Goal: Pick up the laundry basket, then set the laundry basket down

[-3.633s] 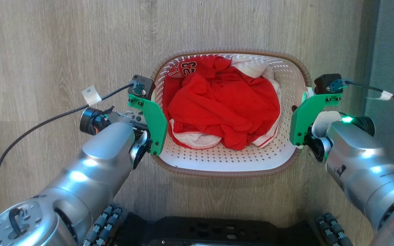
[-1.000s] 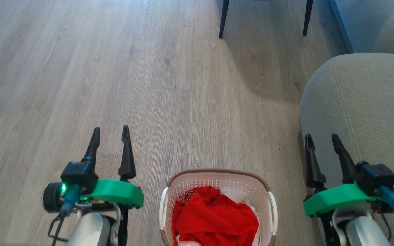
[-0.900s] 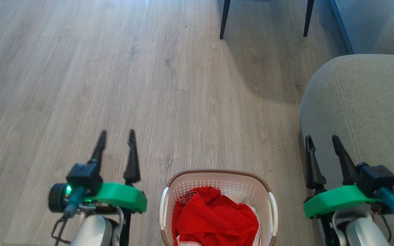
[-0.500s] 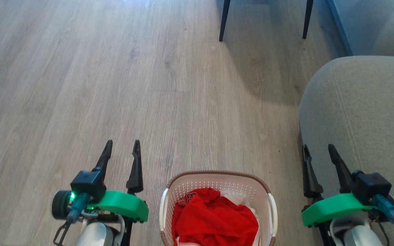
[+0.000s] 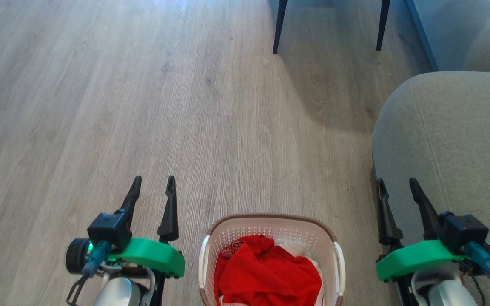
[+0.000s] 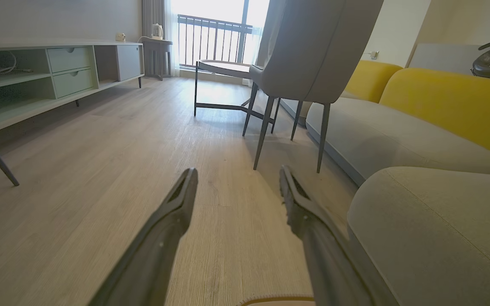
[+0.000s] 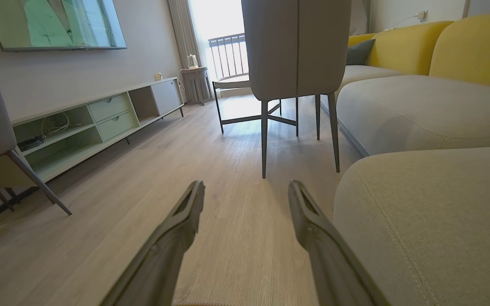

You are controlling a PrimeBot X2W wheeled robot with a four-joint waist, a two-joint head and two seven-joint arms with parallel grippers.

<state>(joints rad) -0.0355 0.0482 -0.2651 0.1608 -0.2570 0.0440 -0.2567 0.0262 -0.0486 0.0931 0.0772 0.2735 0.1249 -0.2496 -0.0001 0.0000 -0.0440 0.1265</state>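
The laundry basket point(image 5: 270, 225), white and perforated with a brown rim, stands on the wooden floor at the bottom middle of the head view, red and white clothes point(image 5: 266, 272) heaped inside. To its left my left gripper point(image 5: 154, 182) is raised and open, holding nothing. My right gripper point(image 5: 397, 184) hangs open to the basket's right, in front of a grey cushion. Neither gripper touches the basket. In the left wrist view the left gripper point(image 6: 236, 180) spreads its fingers over bare floor, and a sliver of the basket's rim point(image 6: 277, 302) shows at the bottom edge. The right gripper point(image 7: 247, 189) is likewise spread.
A grey ottoman point(image 5: 453, 140) crowds the right side, close to my right gripper. A grey chair point(image 7: 296, 46) on thin dark legs point(image 5: 278, 25) stands ahead, with a yellow and grey sofa point(image 6: 440, 102) behind it. A low media cabinet point(image 7: 96, 123) lines the left wall.
From 3.6 s ago, both grippers left the basket's sides and rose; the head camera tilted up. In the last second both grippers drew back slightly toward the view's bottom.
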